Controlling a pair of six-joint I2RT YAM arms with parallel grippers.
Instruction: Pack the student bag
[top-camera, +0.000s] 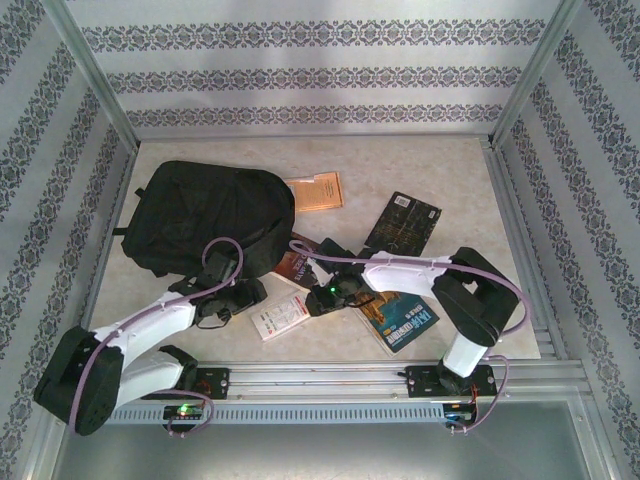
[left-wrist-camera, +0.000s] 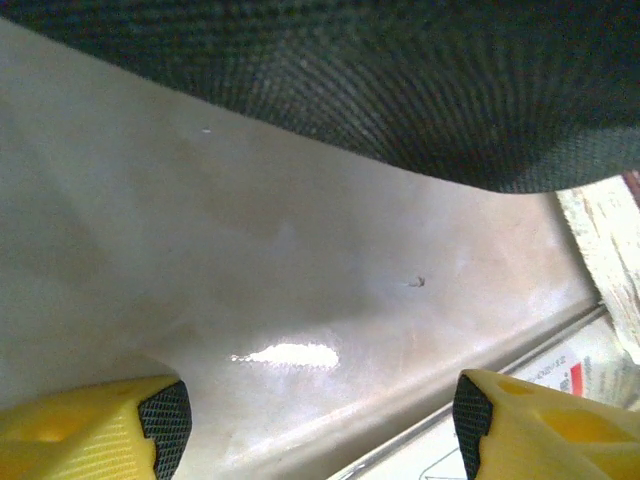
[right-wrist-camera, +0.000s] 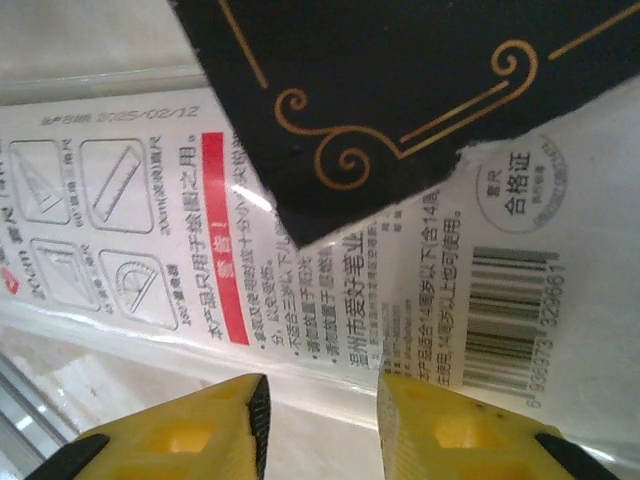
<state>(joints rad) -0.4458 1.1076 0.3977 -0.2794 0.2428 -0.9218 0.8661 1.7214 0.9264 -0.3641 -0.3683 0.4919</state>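
Bag (left-wrist-camera: 350, 90) fabric lies just ahead of the left gripper (left-wrist-camera: 320, 415), whose jaws are wide open and empty. The right gripper (right-wrist-camera: 324, 412) has jaws narrowly parted, facing a white packet (right-wrist-camera: 150, 220) edge.

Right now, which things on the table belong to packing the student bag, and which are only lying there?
For the job: student bag, orange book, black book, blue book, dark gold-scrolled book, white stationery packet.
Just there: metal rail, patterned walls.
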